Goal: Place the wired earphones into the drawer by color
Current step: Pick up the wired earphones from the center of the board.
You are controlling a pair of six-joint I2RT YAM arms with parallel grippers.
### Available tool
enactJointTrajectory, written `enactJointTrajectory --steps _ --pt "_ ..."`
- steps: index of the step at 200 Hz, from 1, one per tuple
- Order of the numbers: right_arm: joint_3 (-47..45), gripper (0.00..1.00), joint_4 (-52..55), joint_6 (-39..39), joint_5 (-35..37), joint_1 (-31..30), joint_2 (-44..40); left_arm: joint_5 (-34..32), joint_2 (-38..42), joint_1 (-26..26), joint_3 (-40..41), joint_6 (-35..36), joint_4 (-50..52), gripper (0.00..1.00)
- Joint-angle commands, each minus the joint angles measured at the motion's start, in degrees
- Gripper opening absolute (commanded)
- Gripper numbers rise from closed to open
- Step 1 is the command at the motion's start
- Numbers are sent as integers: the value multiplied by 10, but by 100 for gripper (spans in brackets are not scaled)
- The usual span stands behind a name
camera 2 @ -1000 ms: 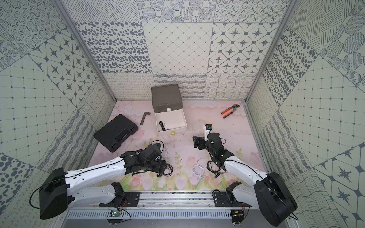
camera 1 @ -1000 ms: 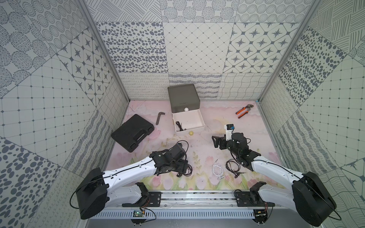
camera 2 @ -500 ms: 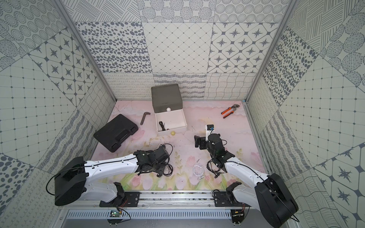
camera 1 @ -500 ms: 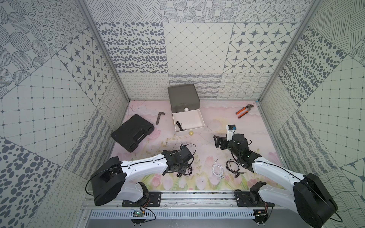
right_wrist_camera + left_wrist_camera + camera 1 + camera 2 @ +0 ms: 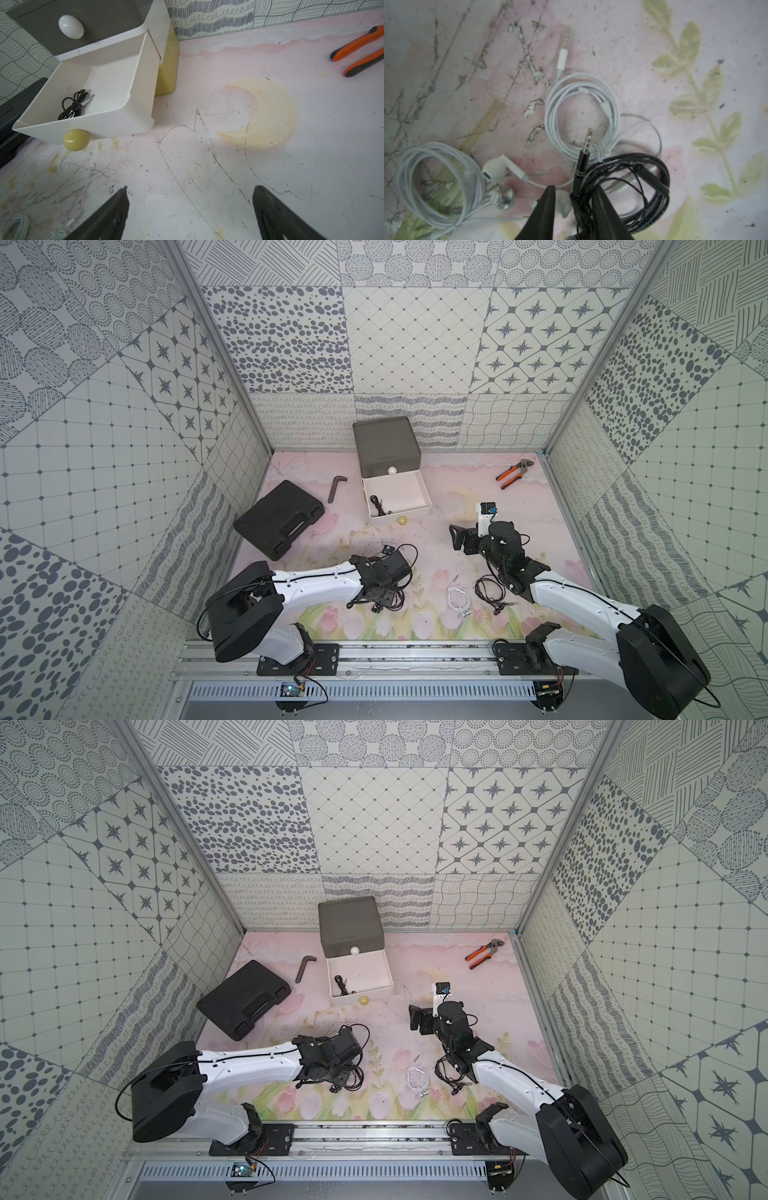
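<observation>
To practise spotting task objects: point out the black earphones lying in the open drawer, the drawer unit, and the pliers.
Black earphones (image 5: 74, 105): right wrist view, on the bundled cord.
Drawer unit (image 5: 384, 443): in a top view, on its grey top.
Pliers (image 5: 357, 43): right wrist view, on one orange handle.

Black case (image 5: 279, 523); hex key (image 5: 336, 488); orange pliers (image 5: 507, 474).

Robotics lab test cell: patterned panel walls (image 5: 411, 352) box in a floral mat (image 5: 461, 497); an aluminium rail (image 5: 407, 649) at 6 o'clock carries two robot arms (image 5: 316, 585).
</observation>
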State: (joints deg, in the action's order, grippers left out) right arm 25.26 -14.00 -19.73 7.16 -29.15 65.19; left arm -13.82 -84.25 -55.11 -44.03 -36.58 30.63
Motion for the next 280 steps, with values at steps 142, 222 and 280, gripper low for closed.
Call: enactJointTrajectory --steps 142,222,280 --pt "-8 97 -26 -3 1 1 -10 -16 19 -12 -21 0 24 6" --pt "-9 97 -26 -2 5 2 -13 -45 114 -16 -31 -6 59 3" --pt "-10 97 -26 -1 5 2 -15 -42 119 -16 -37 -5 63 11"
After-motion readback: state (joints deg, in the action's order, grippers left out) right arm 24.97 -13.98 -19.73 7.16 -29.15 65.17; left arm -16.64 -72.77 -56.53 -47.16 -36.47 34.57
